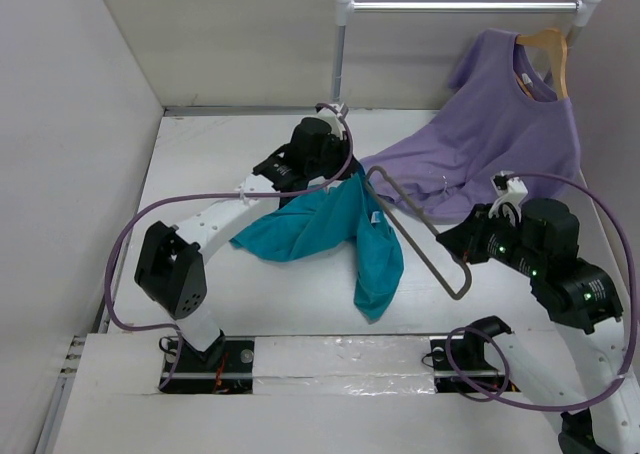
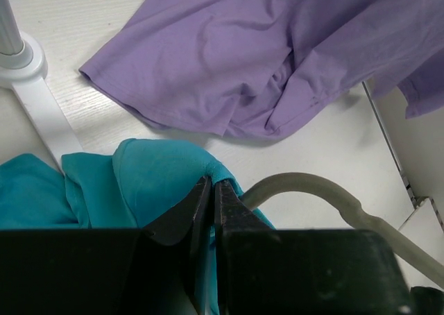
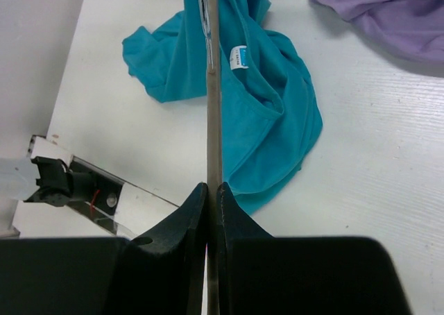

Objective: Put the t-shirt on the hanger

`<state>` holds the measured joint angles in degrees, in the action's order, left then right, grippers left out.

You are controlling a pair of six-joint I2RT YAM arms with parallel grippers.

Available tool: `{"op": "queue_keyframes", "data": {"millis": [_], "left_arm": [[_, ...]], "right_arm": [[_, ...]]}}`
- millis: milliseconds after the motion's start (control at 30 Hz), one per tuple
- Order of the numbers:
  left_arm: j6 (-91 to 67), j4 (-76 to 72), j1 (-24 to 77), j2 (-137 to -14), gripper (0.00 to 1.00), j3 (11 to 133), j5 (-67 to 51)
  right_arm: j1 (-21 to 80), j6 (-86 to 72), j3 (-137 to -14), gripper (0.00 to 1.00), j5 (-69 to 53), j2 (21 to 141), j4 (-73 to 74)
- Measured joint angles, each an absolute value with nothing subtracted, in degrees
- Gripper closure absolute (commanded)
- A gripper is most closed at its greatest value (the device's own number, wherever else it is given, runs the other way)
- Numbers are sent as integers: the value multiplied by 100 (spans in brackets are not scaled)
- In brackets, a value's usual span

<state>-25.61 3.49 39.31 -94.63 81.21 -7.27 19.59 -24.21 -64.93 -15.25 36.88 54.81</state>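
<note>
The left fingers (image 2: 186, 221) clench a fold of the teal cloth t-shirt (image 1: 330, 224), holding that part up off the white tabletop (image 3: 374, 155), probably to open it. The right fingers (image 3: 186, 221) grasp the thin dark-grey hanger (image 3: 214, 121), whose rod runs ahead of them across the shirt.

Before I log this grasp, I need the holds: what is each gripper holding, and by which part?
The left gripper pinches a bunched fold of the t-shirt. The right gripper clamps the hanger on its thin frame, near one end corner.
</note>
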Motion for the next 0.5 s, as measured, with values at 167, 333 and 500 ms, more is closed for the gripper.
{"op": "queue_keyframes", "data": {"millis": [167, 333, 500], "left_arm": [[-2578, 360, 3931, -9391, 100, 8060, -799], [-2648, 357, 3931, -9389, 100, 8060, -908], [-2777, 329, 3931, -9384, 100, 8060, -1070]], "right_arm": [[1959, -2167, -6493, 100, -1667, 3787, 5476], [1959, -1981, -6482, 100, -1890, 3835, 5459], [1959, -1900, -6471, 100, -1931, 3835, 5446]]}}
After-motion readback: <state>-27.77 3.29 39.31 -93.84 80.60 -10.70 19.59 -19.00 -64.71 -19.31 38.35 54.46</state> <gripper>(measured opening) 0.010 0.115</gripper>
